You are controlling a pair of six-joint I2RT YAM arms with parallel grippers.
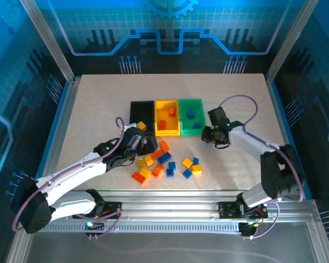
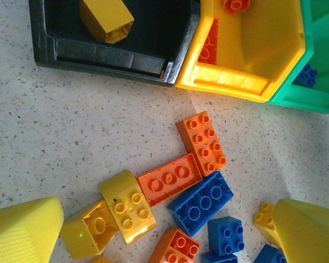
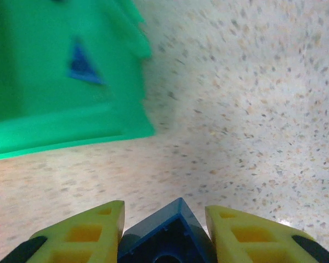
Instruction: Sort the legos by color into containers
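— What is being held by the right gripper (image 3: pixel 164 212)?

— A small dark-blue plastic brick (image 3: pixel 165 238) is being pinched between its two yellow fingers (image 3: pixel 82 235). Both fingers are being touched by it, and the jaws are being held narrow around it.

— Where is that being done?

— Just beside the open-topped green plastic bin (image 3: pixel 60 123), over the speckled pale tabletop (image 3: pixel 252 109). Whether the brick is being rested on the table cannot be told. A second blue brick (image 3: pixel 83 64) is being contained in that bin.

— Is anything being gripped by the left gripper (image 2: pixel 170 216)?

— No brick is being gripped. Its jaws are being held wide apart above the loose pile of yellow, orange and blue studded bricks (image 2: pixel 200 203), near the front of the bins.

— How are the other bins being filled?

— A yellow brick (image 2: pixel 106 19) is being contained in the black bin (image 2: pixel 98 55), and orange ones (image 2: pixel 208 46) in the yellow bin (image 2: pixel 230 82), which is joined between the black and the green.
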